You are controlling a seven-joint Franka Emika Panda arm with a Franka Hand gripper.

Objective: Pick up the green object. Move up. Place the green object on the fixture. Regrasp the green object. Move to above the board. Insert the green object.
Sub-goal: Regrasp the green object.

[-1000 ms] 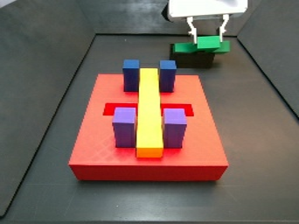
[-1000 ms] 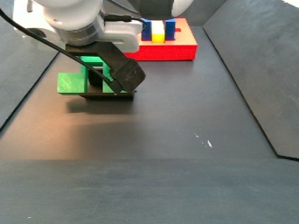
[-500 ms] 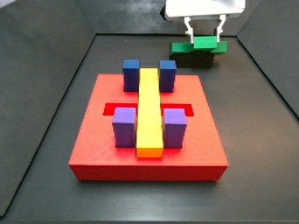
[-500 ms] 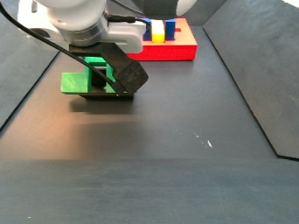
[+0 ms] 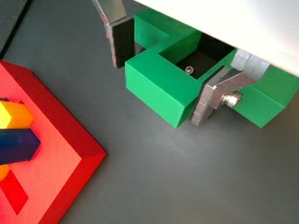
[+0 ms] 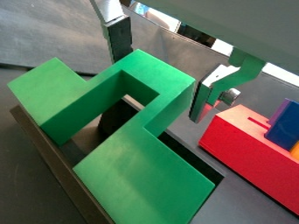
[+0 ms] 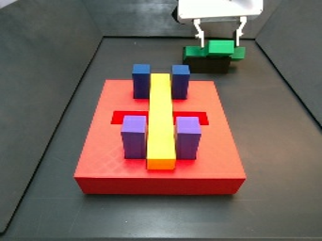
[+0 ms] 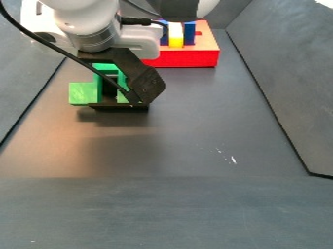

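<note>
pincer (image 5: 167,72) hanging low over the fixture (image 8: 120,105) at the far end of the tabletop (image 8: 182,165) | fingers (image 6: 118,38) standing either side of the green object (image 6: 117,118), whether gripping cannot be told | green object sitting on the fixture | board (image 7: 157,141) lying well apart, carrying yellow bar (image 7: 161,118), blue and purple blocks

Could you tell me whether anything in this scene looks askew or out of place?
Nothing stands out. The green object sits on the fixture with the gripper straddling it, and the blocks on the board stand upright.
</note>
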